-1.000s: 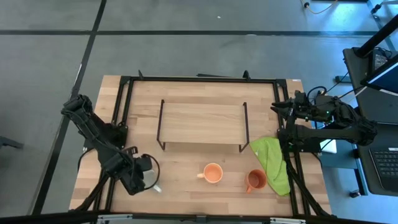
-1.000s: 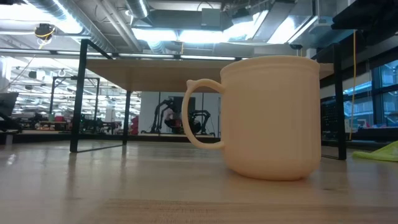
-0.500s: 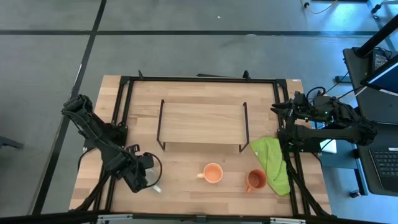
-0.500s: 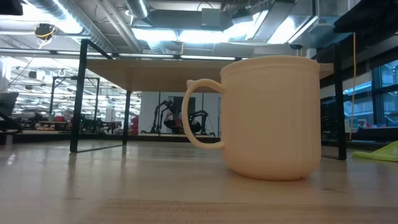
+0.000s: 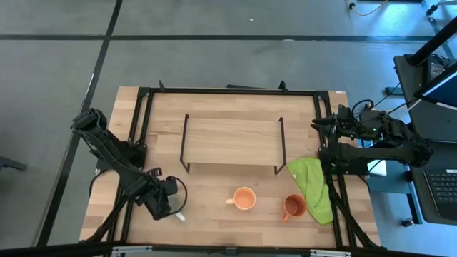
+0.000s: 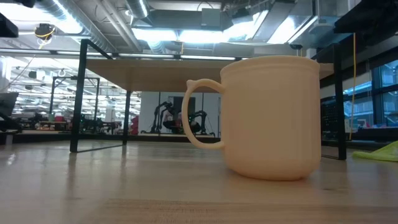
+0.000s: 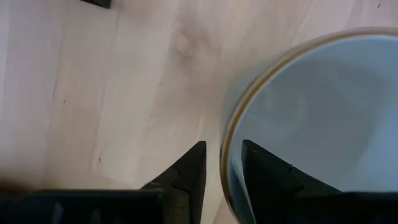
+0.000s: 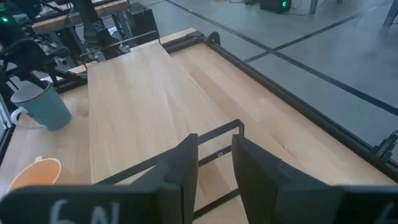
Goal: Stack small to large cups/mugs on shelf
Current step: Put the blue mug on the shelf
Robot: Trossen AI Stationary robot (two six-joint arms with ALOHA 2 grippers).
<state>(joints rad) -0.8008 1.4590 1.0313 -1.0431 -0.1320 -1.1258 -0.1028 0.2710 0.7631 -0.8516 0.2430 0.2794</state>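
The teal mug stands upright near the table's near left corner, mostly hidden under my left arm in the high view. My left gripper points straight down over it, open. One finger is outside the rim and one inside, with a gap on each side. The light orange mug and the dark orange-brown mug stand upright on the table in front of the shelf. My right gripper waits open at the table's right edge.
A lime-green cloth lies at the right, beside the dark orange-brown mug. The shelf stands on thin black legs in the middle of the table. A black frame runs round the tabletop. Bare wood lies between the teal and light orange mugs.
My left gripper has sunk straight down toward the teal mug, still pointing down. The mugs, the shelf and my right arm have kept still.
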